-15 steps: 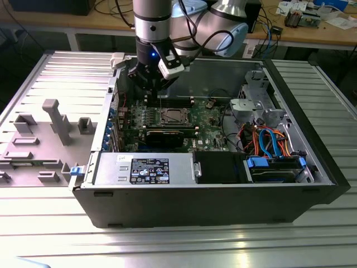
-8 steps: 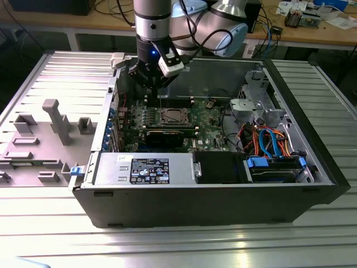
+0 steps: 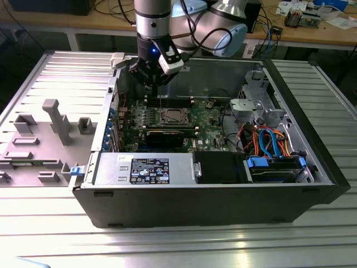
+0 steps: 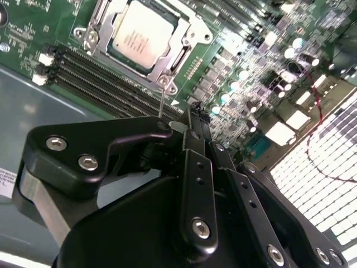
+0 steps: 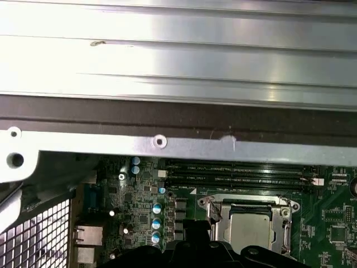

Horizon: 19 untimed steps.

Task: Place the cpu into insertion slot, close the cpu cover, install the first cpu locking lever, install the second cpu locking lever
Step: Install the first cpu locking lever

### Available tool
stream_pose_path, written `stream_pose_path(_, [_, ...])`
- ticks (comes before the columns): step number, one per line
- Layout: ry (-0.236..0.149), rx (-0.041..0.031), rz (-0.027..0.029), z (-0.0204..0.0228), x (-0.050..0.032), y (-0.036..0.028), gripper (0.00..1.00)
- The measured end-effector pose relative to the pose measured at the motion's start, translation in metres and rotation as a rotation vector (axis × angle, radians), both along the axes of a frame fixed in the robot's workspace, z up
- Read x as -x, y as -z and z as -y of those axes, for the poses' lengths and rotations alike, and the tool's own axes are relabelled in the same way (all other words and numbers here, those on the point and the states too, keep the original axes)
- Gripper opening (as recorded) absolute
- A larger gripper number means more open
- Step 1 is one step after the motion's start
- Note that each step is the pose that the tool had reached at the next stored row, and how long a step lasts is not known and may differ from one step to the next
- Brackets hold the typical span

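The cpu (image 4: 139, 33) lies flat in the insertion slot (image 3: 172, 116) on the green board, its silver top showing. The cpu cover (image 4: 177, 54) lies down around the chip as a metal frame. One thin wire locking lever (image 4: 161, 100) stands up from the socket's corner. My gripper (image 4: 195, 111) hangs above the memory-slot side of the socket with its black fingers (image 4: 189, 162) pressed together, and the lever rises just beside them. In the exterior view the gripper (image 3: 156, 84) hovers over the back of the board. In the first wrist view the cpu (image 5: 251, 230) shows close to the gripper body.
Long memory slots (image 4: 106, 84) run beside the socket. A black card (image 3: 170, 135) lies in front of it. The open case (image 3: 195, 206) holds a power supply (image 3: 145, 167), a drive cage (image 3: 276, 167) and coloured cables (image 3: 268, 139). A grey fixture (image 3: 53, 120) stands at the exterior view's left.
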<state>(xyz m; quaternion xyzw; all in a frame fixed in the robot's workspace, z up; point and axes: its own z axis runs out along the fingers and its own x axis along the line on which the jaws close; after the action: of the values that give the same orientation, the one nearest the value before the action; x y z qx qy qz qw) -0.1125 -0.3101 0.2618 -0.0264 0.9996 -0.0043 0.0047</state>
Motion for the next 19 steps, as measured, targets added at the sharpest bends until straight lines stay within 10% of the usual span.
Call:
stream_pose_path(5, [-0.005,0.0001,-0.0001,-0.0081,-0.0002,0.0014,0.11])
stream_pose_path(19, [-0.005,0.0001,-0.0001,-0.0083,-0.0113,0.002,0.11])
